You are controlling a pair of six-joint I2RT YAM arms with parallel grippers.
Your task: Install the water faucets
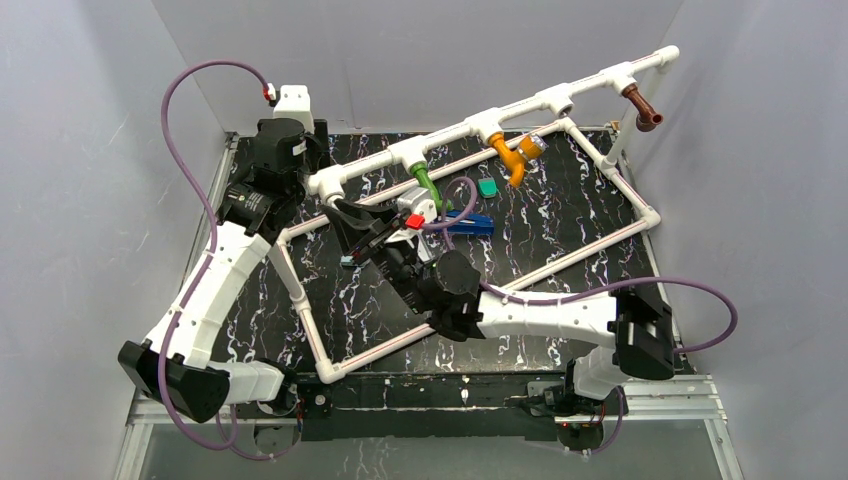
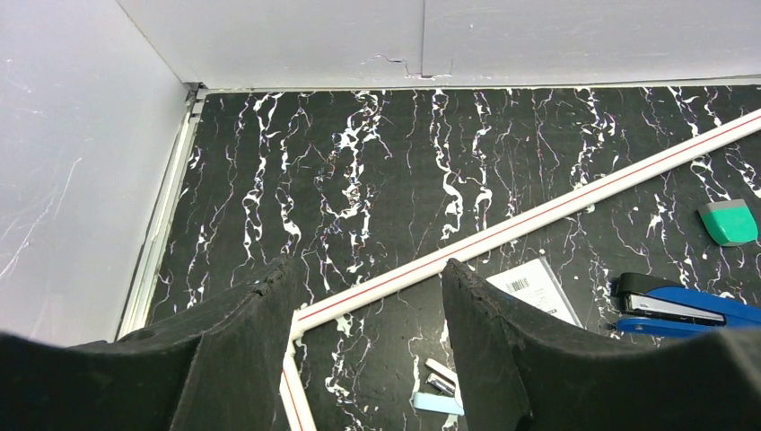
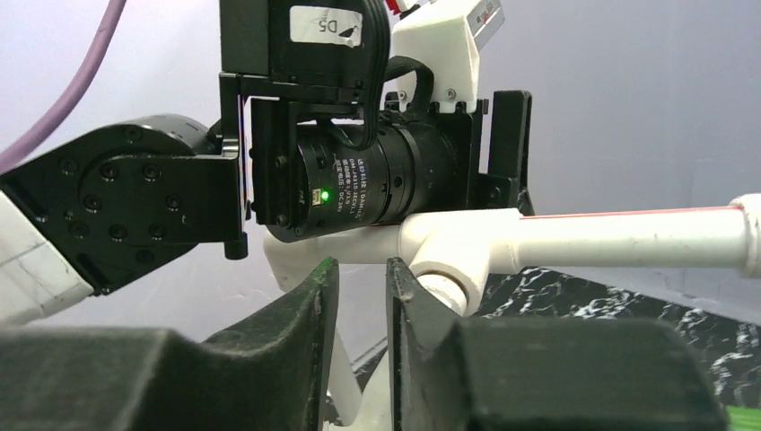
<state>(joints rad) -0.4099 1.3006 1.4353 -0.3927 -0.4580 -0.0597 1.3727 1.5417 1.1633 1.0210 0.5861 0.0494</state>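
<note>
The white pipe frame [image 1: 560, 97] carries a green faucet [image 1: 425, 186], an orange faucet [image 1: 508, 156] and a brown faucet [image 1: 643, 108] on its tees. My right gripper [image 1: 352, 232] is under the leftmost tee [image 3: 449, 256]. Its jaws [image 3: 359, 265] stand almost shut, with a white piece [image 3: 345, 377] between them that looks like the white faucet. A white stub [image 3: 446, 292] sits in the tee's socket, partly behind my right finger. My left gripper [image 1: 312, 160] is open and empty [image 2: 368, 269], above the frame's base corner [image 2: 296, 323].
A blue stapler [image 1: 470, 225] [image 2: 682, 310], a green pad [image 1: 487, 187] [image 2: 729, 222], a white card [image 2: 534, 287] and small bits [image 2: 440, 391] lie inside the frame. The left arm's camera [image 3: 359, 180] hangs just above the tee. Grey walls close in on three sides.
</note>
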